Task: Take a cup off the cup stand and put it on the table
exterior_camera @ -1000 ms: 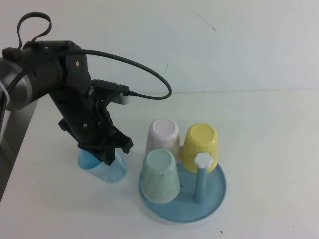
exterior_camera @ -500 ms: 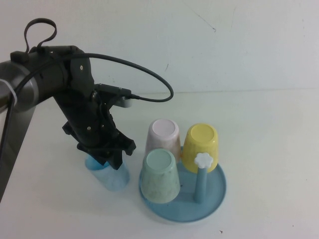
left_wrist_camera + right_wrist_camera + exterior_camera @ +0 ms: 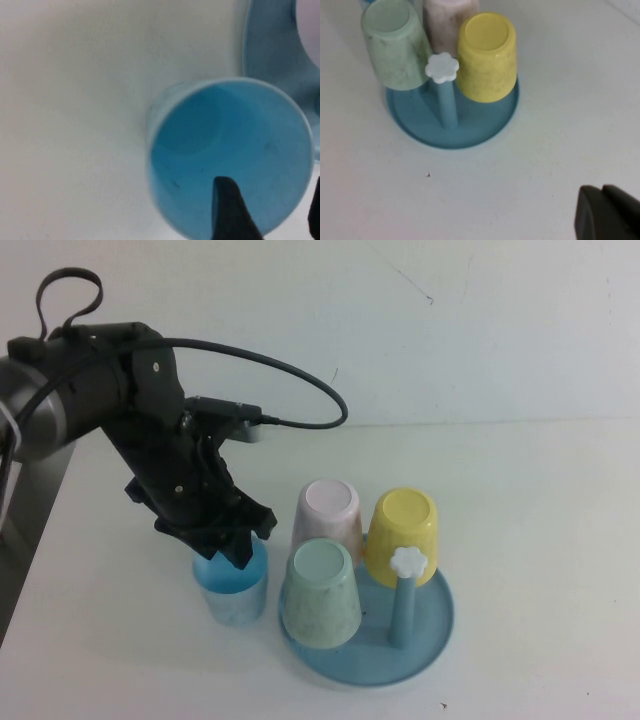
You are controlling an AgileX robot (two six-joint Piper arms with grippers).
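The light blue cup (image 3: 232, 590) stands upright, mouth up, on the white table (image 3: 540, 500) just left of the cup stand (image 3: 430, 640). My left gripper (image 3: 235, 545) hangs right over its mouth. In the left wrist view the cup (image 3: 210, 150) takes up the lower right of the picture. My left gripper (image 3: 272, 215) is open: one finger is inside the cup, clear of its wall, and the other is outside the rim. The stand's rim (image 3: 265, 45) shows beside the cup. My right gripper (image 3: 602, 192) is shut and empty above bare table, apart from the stand (image 3: 470, 135).
On the stand, upside down on pegs, are a mint-green cup (image 3: 320, 592), a pink cup (image 3: 326, 515) and a yellow cup (image 3: 402, 535). One peg with a white flower knob (image 3: 405, 562) is bare. The table's left edge (image 3: 40, 540) is close to my left arm.
The blue cup went from tilted in my left gripper to standing upright on the table, a little nearer the stand. The left gripper moved right with it and its fingers have parted.
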